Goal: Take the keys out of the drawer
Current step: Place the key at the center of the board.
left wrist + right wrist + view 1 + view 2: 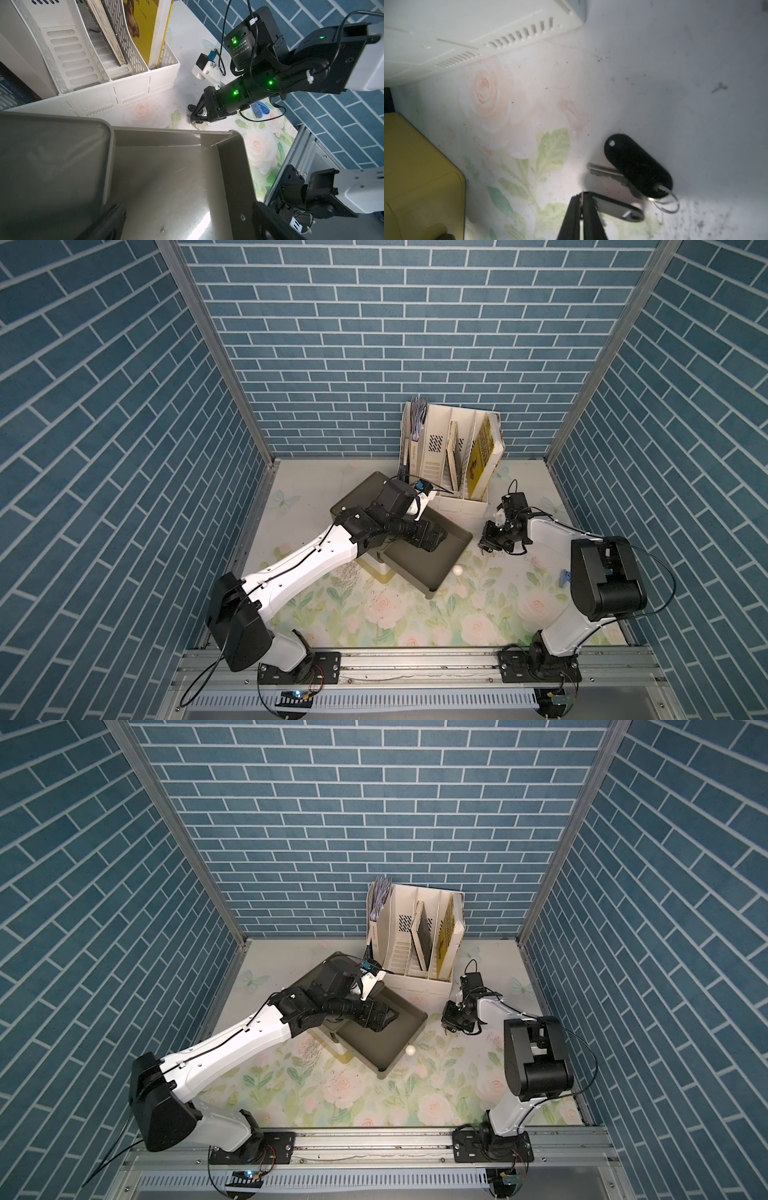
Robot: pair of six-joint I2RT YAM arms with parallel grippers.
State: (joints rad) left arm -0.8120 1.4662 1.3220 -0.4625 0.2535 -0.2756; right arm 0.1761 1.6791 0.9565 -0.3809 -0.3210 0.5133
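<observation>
While on table (675,62), keys (637,166) near rack (467,31).

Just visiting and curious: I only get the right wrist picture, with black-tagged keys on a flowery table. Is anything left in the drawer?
Observer: What shows of the open drawer is bare; the left arm hides part.
Operator: Any other keys out?
Observer: Blue tags lie on the table beside the right arm.
Operator: What is the left arm doing?
Observer: The left gripper hangs over the drawer, jaws wide apart.
</observation>
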